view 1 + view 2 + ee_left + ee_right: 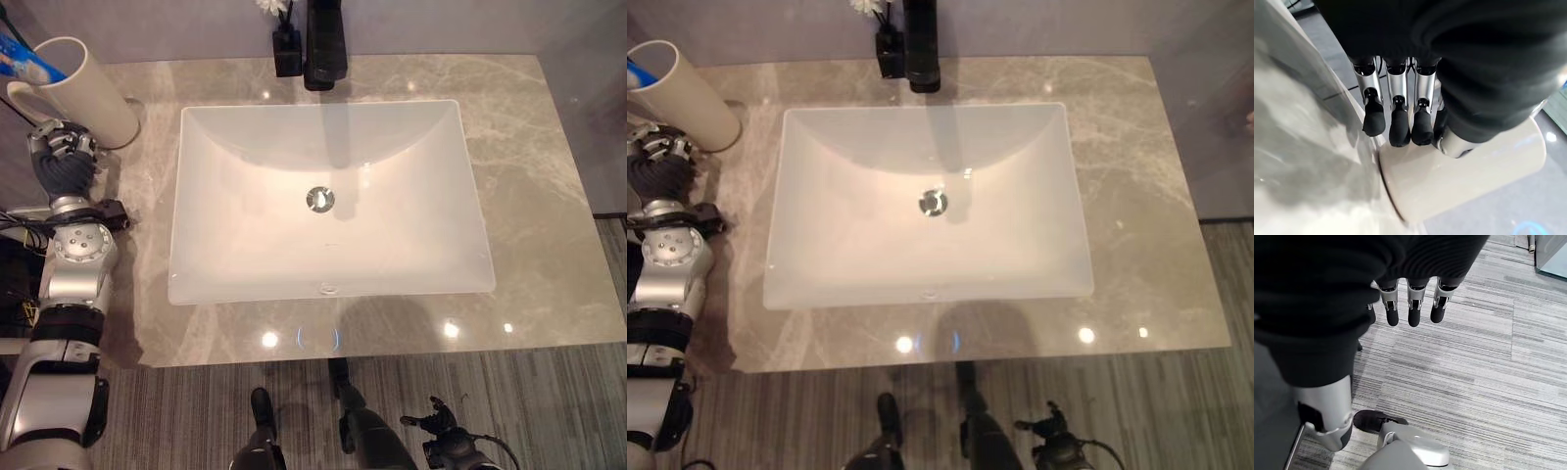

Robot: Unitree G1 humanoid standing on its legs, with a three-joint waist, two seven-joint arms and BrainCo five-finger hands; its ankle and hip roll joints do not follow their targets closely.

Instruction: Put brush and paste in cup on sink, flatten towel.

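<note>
- I see the cup [83, 93], cream and tall, standing on the counter [529, 196] at its far left corner, left of the sink [328, 201].
- Something blue and white [24, 54] sticks out of the cup's top (I cannot tell if it is the paste or the brush).
- My left hand [64, 157] is right next to the cup, on its near side. In the left wrist view its fingers [1399, 128] are curled in with the dark tips at the cup's wall [1469, 176]. I cannot tell if they touch it.
- My right hand [1410, 301] hangs low over the striped floor [1488, 357], well away from the counter. Its fingers are straight and loose, holding nothing.
- A black tap [323, 44] stands behind the sink, with a small black vase [287, 49] and a white flower just left of it.
- The drain [319, 199] sits in the middle of the white sink.
</note>
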